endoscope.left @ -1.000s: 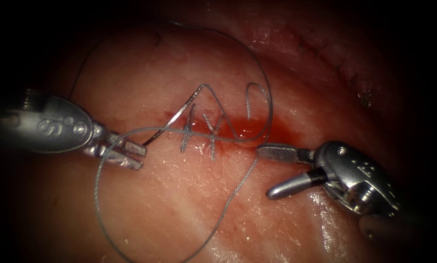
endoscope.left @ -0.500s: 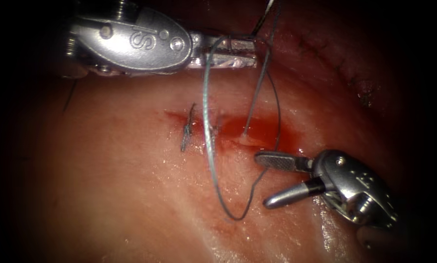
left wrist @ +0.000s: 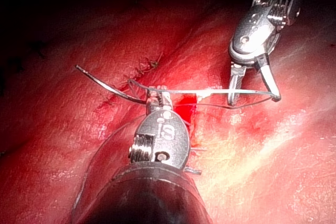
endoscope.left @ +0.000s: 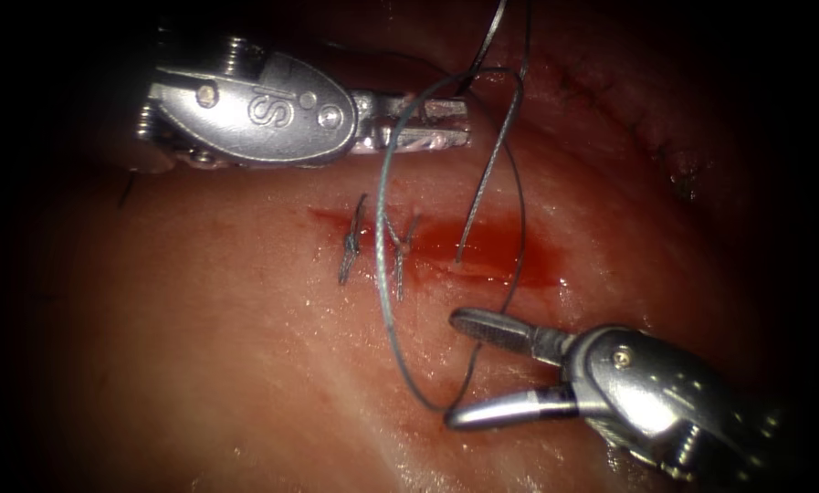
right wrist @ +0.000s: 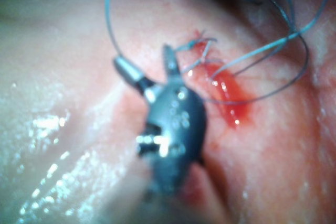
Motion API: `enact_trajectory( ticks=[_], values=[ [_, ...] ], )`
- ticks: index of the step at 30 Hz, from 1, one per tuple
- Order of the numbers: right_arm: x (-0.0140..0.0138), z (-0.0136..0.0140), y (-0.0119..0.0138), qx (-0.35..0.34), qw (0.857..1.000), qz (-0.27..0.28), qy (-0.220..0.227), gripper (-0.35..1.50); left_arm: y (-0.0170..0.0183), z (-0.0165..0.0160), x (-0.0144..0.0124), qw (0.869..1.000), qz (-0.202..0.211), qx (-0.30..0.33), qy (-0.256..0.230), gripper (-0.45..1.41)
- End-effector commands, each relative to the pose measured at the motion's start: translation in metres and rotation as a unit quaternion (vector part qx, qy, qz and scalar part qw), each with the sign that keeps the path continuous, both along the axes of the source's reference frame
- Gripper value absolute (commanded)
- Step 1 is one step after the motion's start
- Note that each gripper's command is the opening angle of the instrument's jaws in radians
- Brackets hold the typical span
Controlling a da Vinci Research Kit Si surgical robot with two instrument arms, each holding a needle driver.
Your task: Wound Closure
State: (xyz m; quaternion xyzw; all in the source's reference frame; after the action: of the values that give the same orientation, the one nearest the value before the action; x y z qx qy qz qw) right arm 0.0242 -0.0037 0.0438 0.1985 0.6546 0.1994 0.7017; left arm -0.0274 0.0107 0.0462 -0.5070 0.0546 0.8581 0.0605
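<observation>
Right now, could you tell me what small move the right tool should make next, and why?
Probably close the right tool on the thread: the slack loop crosses between its open jaws, while the left tool holds the needle clear of the tissue.

The needle (left wrist: 105,88), a thin dark curve, sits clear of the tissue (endoscope.left: 245,365), gripped near its tip by the left tool (endoscope.left: 427,123) above the cut (endoscope.left: 464,242). The thread (endoscope.left: 386,228) runs from the needle's free end in long loops down across the cut, wet with red fluid (endoscope.left: 491,251), and one strand enters the tissue there. The low loop passes between the right tool's (endoscope.left: 455,370) spread jaws, which hold nothing. Two stitches (endoscope.left: 350,242) cross the cut's left part.
</observation>
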Motion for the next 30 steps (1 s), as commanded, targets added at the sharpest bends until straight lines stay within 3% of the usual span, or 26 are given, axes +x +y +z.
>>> enact_trajectory(
  ticks=[1, 4, 12, 15, 17, 18, 19, 24, 27, 28, 30],
  values=[
    [0.0006, -0.0005, -0.0006, 0.004, 1.000, -0.013, 0.010, 1.47, -0.0005, 0.0008, -0.0004, 1.000, 0.002, 0.000, -0.001, -0.45],
    [0.0005, -0.0015, -0.0005, 0.008, 1.000, -0.017, 0.015, 1.49, -0.0006, 0.0010, -0.0003, 1.000, 0.002, -0.001, -0.001, -0.45],
    [0.0039, -0.0010, -0.0004, -0.004, 1.000, 0.003, -0.005, 1.49, -0.0006, 0.0008, -0.0005, 1.000, 0.002, 0.000, -0.002, -0.45],
    [0.0047, -0.0006, 0.0000, -0.012, 0.999, 0.016, -0.035, 1.49, -0.0007, 0.0007, -0.0004, 1.000, 0.003, 0.000, -0.003, -0.45],
    [0.0041, -0.0005, 0.0002, -0.012, 0.999, 0.010, -0.039, 1.29, -0.0007, 0.0007, -0.0004, 1.000, 0.003, 0.000, -0.003, -0.45],
    [0.0034, -0.0006, 0.0002, -0.011, 0.999, -0.003, -0.034, 0.73, -0.0007, 0.0007, -0.0003, 1.000, 0.003, 0.000, -0.003, -0.45],
    [0.0019, -0.0008, 0.0002, -0.010, 0.999, -0.007, -0.031, -0.29, -0.0007, 0.0007, -0.0003, 1.000, 0.004, 0.000, -0.003, -0.45],
    [-0.0013, -0.0013, -0.0001, -0.012, 0.999, 0.002, -0.046, -0.35, -0.0008, 0.0007, 0.0001, 1.000, 0.005, 0.000, -0.004, -0.45],
    [-0.0077, -0.0012, -0.0002, -0.019, 0.996, -0.007, -0.092, -0.35, -0.0009, 0.0006, 0.0007, 1.000, 0.007, 0.000, -0.005, -0.45],
    [-0.0115, -0.0005, 0.0002, -0.029, 0.989, -0.010, -0.143, -0.35, -0.0011, 0.0006, 0.0012, 1.000, 0.010, -0.003, -0.006, -0.45],
    [-0.0162, 0.0004, 0.0011, -0.046, 0.976, -0.009, -0.214, -0.35, -0.0013, 0.0005, 0.0017, 1.000, 0.010, -0.001, -0.007, -0.45]
  ],
)
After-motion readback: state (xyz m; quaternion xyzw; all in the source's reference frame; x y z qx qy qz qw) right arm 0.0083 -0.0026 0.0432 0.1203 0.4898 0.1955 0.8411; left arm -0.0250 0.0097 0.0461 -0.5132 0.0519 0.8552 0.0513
